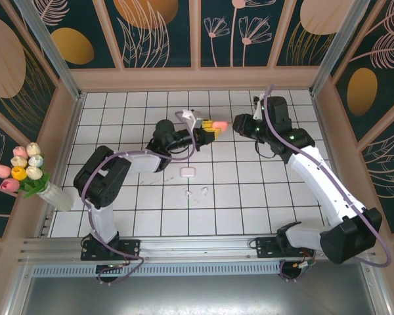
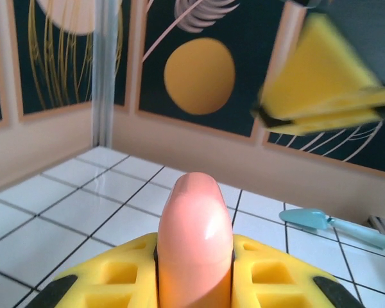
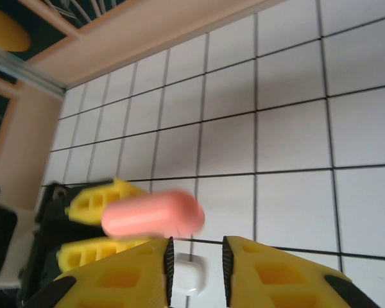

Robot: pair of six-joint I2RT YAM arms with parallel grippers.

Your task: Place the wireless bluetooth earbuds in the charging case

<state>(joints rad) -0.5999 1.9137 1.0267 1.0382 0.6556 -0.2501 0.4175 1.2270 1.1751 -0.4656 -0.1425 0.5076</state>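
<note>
the left gripper (image 1: 209, 130) was pressed tight on a pink charging case (image 1: 219, 125), its yellow fingers (image 2: 119, 279) clamped on either side of the case so that the rounded end stuck out past the tips. the case was lifted off the white tiled floor (image 1: 138, 118) and looked shut, though its seam could not be made out. the right gripper (image 1: 240, 125) faced it tip to tip, just beyond the free end of the case and not touching it. its fingers (image 3: 273, 273) stood a little apart with nothing between them. from the right wrist, the pink case lay crosswise just ahead of and to the left of that gripper's tips. a white charging case (image 1: 188, 172) lay on the floor below and behind the left gripper, toward the arm bases, and showed through the gap between the right gripper's fingers. nearer still to the bases, just beside the white case, lay two tiny white earbuds (image 1: 187, 192), close together; their pose was too small to tell. a small teal tool (image 2: 335, 224) lay flat on the tiles beyond the left gripper's tips and off to its right, near the right side wall.
</note>
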